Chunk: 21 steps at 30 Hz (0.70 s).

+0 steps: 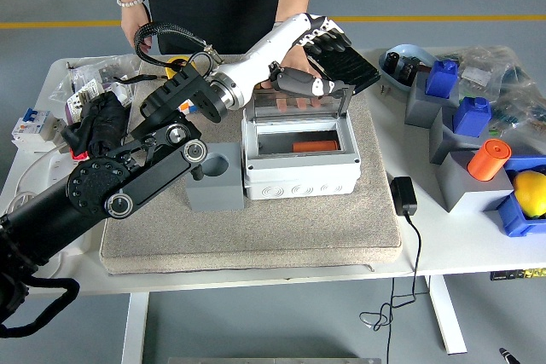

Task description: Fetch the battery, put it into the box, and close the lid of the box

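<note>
Fingers (328, 38) of the left hand (309, 53) are loosely spread and hold nothing, raised above and behind the top edge of the lid (300, 101). That lid is what the coming move turns on, in my judgement: it stands nearly upright on the far side of the box (299, 175), hinged along the back wall, its long axis running left to right across the view. The hand is on the lid's far side, so a push toward the near edge of the worktop (452, 249) should swing it down over the opening. Only the left arm (128, 189) shows; the right is not in view, so the left is plainly the one to close it.

On the grey mat (256, 240) the box sits with its mouth open upward, and the battery (315, 147), orange, lies flat inside near the back wall, its long axis also left to right. Placing looks done; closing is left.

A person stands at the far side, one hand (288, 83) resting on the mat right behind the lid and seen partly through its clear panel, the other (136, 30) hanging near the worktop's far edge.

Whether the robot's thumb touches the lid's rim cannot be told from here. The resting hand lies partly behind the robot's hand, and most of the battery is hidden by the box wall.
</note>
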{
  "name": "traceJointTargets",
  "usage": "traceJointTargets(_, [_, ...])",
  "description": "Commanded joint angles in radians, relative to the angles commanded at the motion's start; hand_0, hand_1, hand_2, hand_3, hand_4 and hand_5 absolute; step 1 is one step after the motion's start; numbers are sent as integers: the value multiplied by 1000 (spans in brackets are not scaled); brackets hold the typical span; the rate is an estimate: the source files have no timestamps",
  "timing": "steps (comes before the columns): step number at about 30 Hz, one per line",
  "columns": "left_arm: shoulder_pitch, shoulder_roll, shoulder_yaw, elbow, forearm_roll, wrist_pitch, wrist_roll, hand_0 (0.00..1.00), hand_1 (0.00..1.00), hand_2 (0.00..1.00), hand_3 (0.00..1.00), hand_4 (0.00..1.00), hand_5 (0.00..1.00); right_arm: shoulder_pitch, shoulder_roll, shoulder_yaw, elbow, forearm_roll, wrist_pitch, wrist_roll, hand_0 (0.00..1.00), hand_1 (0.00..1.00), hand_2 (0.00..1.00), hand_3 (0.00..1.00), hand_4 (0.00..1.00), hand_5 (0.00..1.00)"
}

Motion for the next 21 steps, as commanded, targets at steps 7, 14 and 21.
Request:
traceJointTargets(7, [-22,18,58,70,96,-67,76,824,823,783,756,930,263,1,-1,0,0,1,-1,0,666,637,641,535,881,433])
traceJointTargets(14, [-1,33,67,33,90,-121,130,812,809,766,742,937,307,0,-1,3,1,-3,-1,1,666,637,641,535,881,433])
traceJointTargets(21, [19,47,79,-20,89,-152,176,774,763,743,705,930,316,0,-1,9,2,-7,-3,2,666,637,641,535,881,433])
